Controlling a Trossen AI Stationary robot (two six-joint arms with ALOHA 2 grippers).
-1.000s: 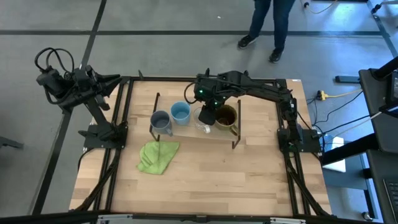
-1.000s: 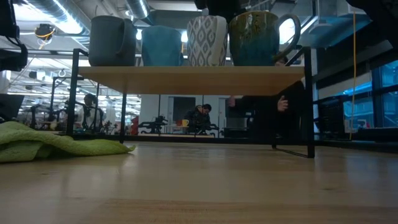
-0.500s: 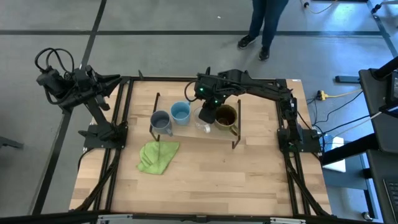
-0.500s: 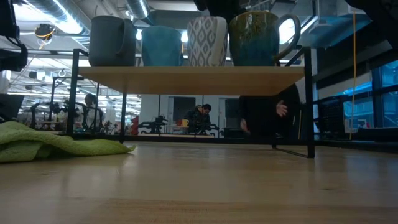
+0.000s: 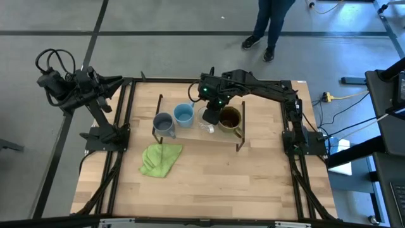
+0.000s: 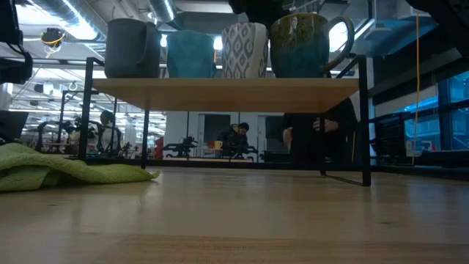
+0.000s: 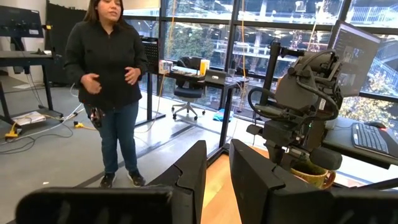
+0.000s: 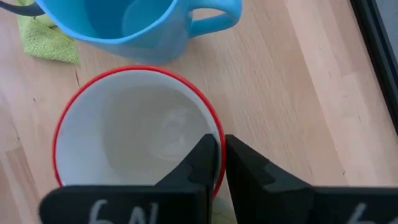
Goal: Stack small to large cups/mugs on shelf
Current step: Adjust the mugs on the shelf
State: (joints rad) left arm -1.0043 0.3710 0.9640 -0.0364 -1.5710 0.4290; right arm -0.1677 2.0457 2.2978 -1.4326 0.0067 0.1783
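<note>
On the shelf four mugs stand in a row on their bases: grey-blue, light blue, white with a red rim, and brown. My right gripper reaches down onto the white mug and is shut on its rim. My left gripper waits beyond the table's far left corner, level, with a narrow gap between its fingers and nothing in it. My right gripper holds the white mug's rim on the side toward the brown mug. One finger is inside the mug and one outside. The fingers come steeply from above. The mug stands upright on the shelf.
A green cloth lies on the tabletop near the shelf's left end. Black wire frames close the shelf's ends. A person stands on the floor beyond the table's far edge.
The person beyond the far edge has stepped sideways. The mugs stand as before on the shelf.
</note>
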